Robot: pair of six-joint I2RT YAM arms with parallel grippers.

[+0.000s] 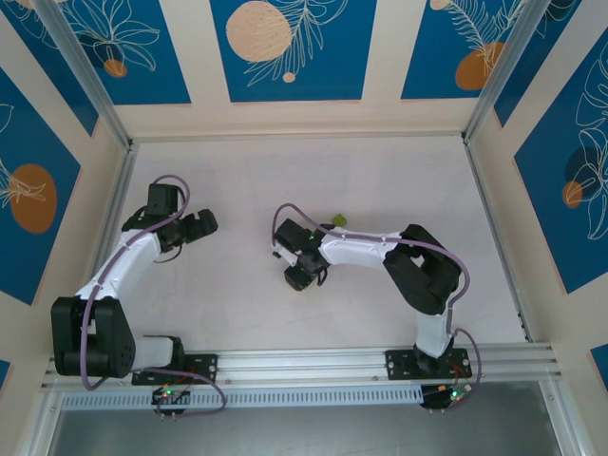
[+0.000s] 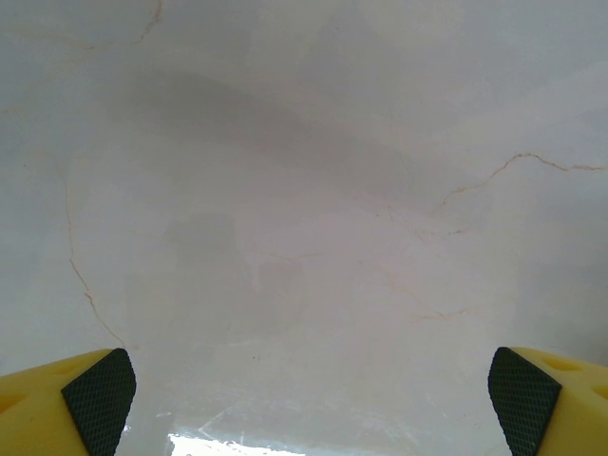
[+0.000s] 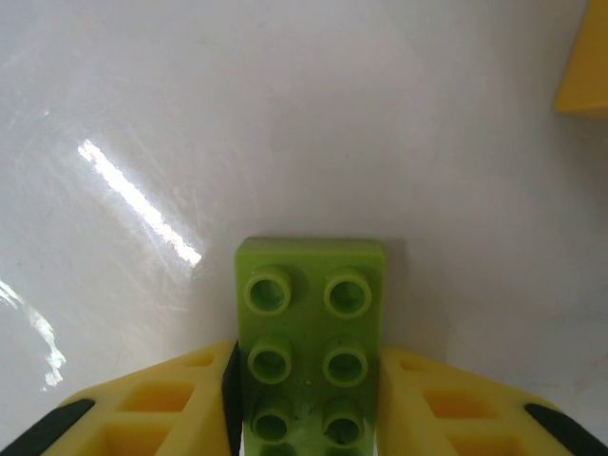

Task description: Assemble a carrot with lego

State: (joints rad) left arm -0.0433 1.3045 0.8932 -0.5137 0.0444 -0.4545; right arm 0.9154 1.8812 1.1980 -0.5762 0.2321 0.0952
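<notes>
top external view: the pale table (image 1: 380, 180) fills the middle, with the left gripper (image 1: 202, 224) left of centre and the right gripper (image 1: 300, 275) at centre, a small lime-green cluster (image 1: 337, 221) just above its arm. left wrist view: jaws spread wide over bare table. right wrist view: at lower centre, a lime-green lego brick (image 3: 310, 332), studs up, sits pinched between both yellow fingers (image 3: 161, 408).

You've got the right gripper (image 3: 306, 366) closed on a lime-green brick (image 3: 311, 285) — studs facing the camera, both yellow fingers (image 3: 180, 404) touching its long sides — above the glossy white table (image 3: 142, 95); an orange-yellow piece (image 3: 584, 57) sits at the top right corner.
</notes>
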